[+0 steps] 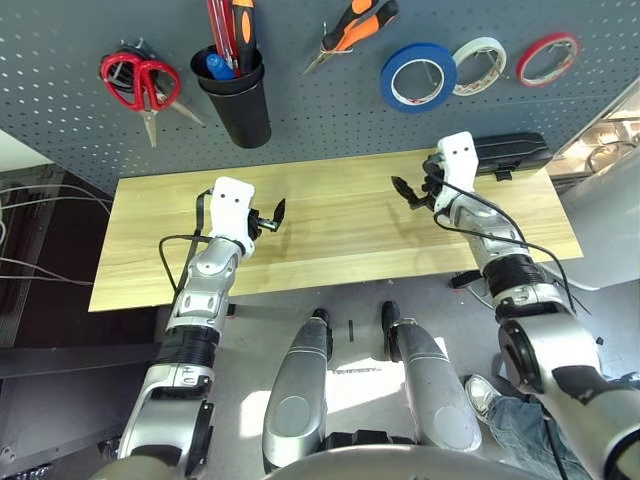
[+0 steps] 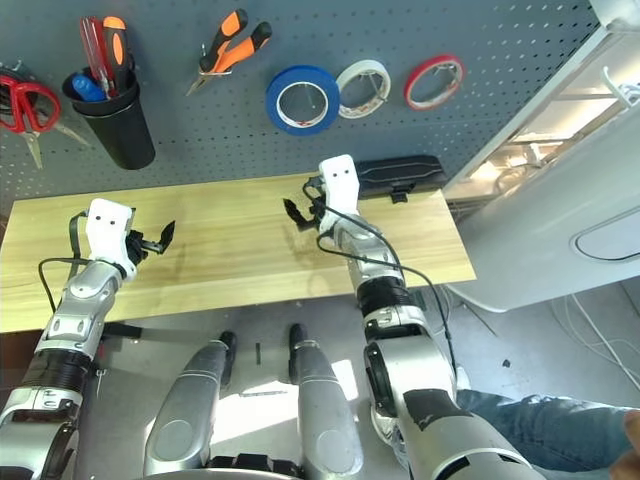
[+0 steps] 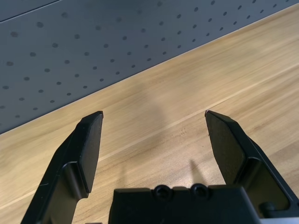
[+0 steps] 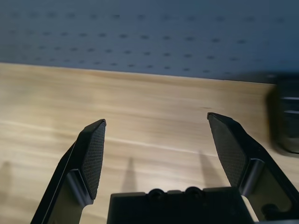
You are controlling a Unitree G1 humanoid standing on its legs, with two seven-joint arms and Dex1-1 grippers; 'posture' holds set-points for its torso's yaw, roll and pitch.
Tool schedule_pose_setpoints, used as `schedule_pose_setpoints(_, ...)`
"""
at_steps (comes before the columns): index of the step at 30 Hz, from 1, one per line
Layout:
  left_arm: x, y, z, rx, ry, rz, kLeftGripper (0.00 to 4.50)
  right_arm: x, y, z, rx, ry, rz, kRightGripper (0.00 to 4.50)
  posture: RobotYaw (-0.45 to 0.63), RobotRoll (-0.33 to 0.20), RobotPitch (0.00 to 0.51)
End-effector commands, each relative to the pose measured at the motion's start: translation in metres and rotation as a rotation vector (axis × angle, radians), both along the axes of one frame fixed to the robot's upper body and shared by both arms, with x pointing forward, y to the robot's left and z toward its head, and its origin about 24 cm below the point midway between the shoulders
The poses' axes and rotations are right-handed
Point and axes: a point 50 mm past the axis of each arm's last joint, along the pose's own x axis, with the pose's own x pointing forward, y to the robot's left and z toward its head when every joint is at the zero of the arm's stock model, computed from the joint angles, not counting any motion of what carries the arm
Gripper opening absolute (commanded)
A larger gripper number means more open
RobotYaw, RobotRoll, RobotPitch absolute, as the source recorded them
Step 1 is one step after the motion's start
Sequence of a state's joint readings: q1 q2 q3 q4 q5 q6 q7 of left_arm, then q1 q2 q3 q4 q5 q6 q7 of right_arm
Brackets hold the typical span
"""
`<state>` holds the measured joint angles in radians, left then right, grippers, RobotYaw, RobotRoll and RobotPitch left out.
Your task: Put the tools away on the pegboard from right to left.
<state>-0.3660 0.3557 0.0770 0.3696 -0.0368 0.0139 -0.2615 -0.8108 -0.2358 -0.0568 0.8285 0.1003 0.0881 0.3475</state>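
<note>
Now both grippers hover low over the wooden table (image 1: 340,235), each with its two black fingers spread wide and nothing between them. The left gripper (image 1: 272,217) points toward the pegboard (image 1: 330,110), and its wrist view shows bare wood between the fingers (image 3: 88,149) with the dotted panel just beyond. The right gripper (image 1: 406,190) is likewise released; past its fingertips lies bare table, then the panel, and a black case (image 1: 512,153) rests on the table just beside it on its outer side.

All four tools hang on the pegboard, above and beyond the grippers. The red-handled scissors (image 1: 140,82) hang from a hook up and well to the outer side of the left gripper, blades pointing down. The black cup (image 1: 237,98) sits almost straight ahead of the left gripper, higher on the panel; the small blue-handled screwdriver (image 1: 218,66) stands in it beside red and orange-handled screwdrivers (image 1: 232,25). The orange-and-black-handled pliers (image 1: 352,30) hang tilted on a hook, ahead of the space between the two grippers. The wide blue tape roll (image 1: 418,77) hangs ahead of the right gripper, touching or overlapping the white tape roll (image 1: 479,65) beside it. A red tape roll (image 1: 547,58) hangs farther to that gripper's outer side.
</note>
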Motion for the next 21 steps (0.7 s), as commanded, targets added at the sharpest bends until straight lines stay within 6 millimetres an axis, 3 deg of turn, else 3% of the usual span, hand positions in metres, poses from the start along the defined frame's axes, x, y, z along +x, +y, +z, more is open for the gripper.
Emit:
schedule_pose_setpoints(1,-0.004,-0.002,-0.003,-0.007,0.016,-0.019,4.45,-0.002,-0.008,-0.003,0.013,0.007,-0.037,4.50,0.08,0.000,0.383)
schedule_pose_setpoints(11,0.003,-0.009,0.006,-0.031,0.021,-0.025,4.45,-0.003,-0.040,0.005,0.001,-0.010,-0.117,4.50,0.03,0.000,0.442)
schedule_pose_setpoints(21,0.004,-0.003,0.006,-0.094,0.011,0.077,4.45,-0.008,-0.056,0.006,-0.031,-0.014,-0.107,4.50,0.02,0.000,0.426)
